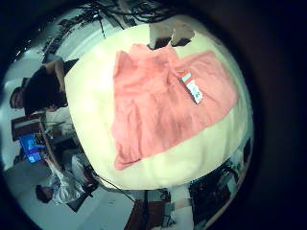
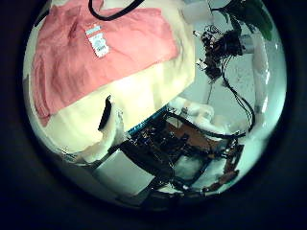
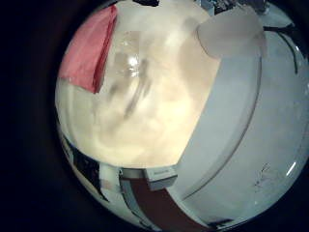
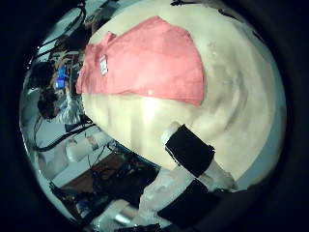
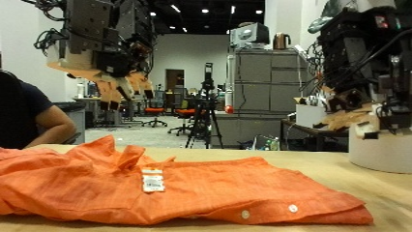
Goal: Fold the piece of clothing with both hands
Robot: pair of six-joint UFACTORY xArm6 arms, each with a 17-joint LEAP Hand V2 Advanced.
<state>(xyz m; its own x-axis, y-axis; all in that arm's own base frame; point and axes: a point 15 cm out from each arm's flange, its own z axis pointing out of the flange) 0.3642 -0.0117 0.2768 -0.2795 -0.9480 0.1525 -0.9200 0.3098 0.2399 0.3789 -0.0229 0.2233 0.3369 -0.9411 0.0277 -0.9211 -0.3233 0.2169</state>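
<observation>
An orange-pink shirt [image 5: 167, 188] lies spread flat on the tan table [image 5: 373, 188], with a white label [image 5: 152, 180] showing at its collar and buttons along its near edge. My left hand [image 5: 109, 72] hangs high above the shirt's collar end, fingers relaxed and holding nothing. Off the shirt's other end, above bare table, my right hand [image 5: 354, 97] also hangs with loose, empty fingers. From the left palm the shirt [image 1: 163, 101] and its label [image 1: 192, 88] lie far below. The right palm shows the shirt [image 4: 145, 63] off to one side, past a finger [image 4: 193, 155].
A white round container [image 5: 380, 145] stands on the table under my right hand, and it also shows as the container [image 3: 232, 34] at the table's edge. Bare tabletop [image 3: 154, 97] stretches between it and the shirt [image 3: 89, 48].
</observation>
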